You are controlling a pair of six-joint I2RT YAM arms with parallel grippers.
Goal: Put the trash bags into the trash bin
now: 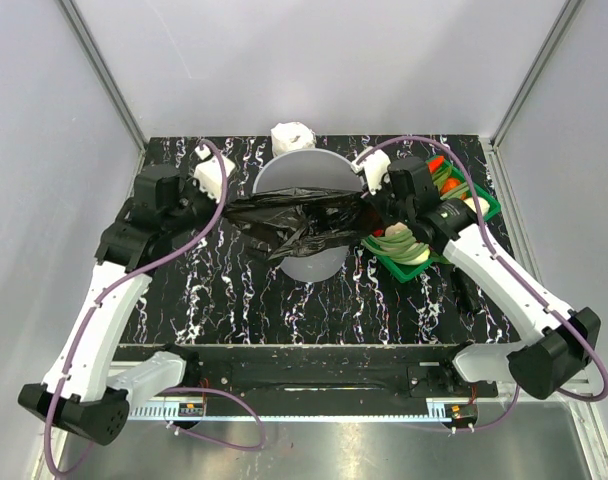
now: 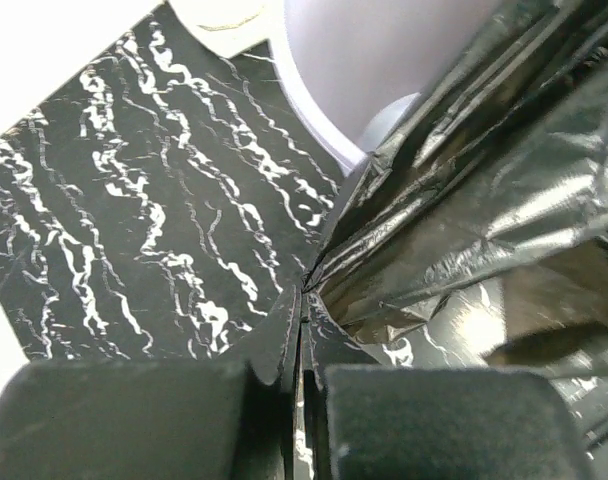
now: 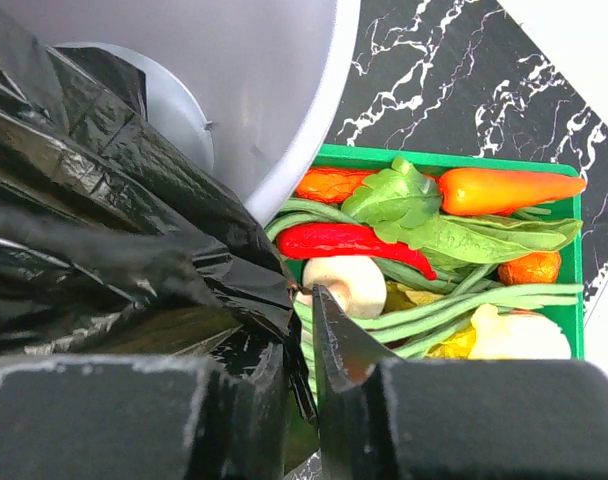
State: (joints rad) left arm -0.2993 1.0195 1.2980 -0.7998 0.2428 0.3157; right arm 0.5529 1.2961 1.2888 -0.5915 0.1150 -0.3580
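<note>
The trash bag (image 1: 304,222) lies stretched left to right across the mouth of the bin (image 1: 296,170), its left end pinched in the left gripper (image 2: 304,300), its right end against the right gripper (image 3: 305,335), whose jaws stand slightly apart.

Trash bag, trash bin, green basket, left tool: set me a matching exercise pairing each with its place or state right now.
Column one:
1. trash bag
2. trash bin
3. green basket
4. left tool

Column two:
A. holds vegetables, to the right of the bin
B. shut on a fold of the bag
C. draped across the bin's rim
D. grey, round, open at the top

Pairs: 1-C; 2-D; 3-A; 4-B
</note>
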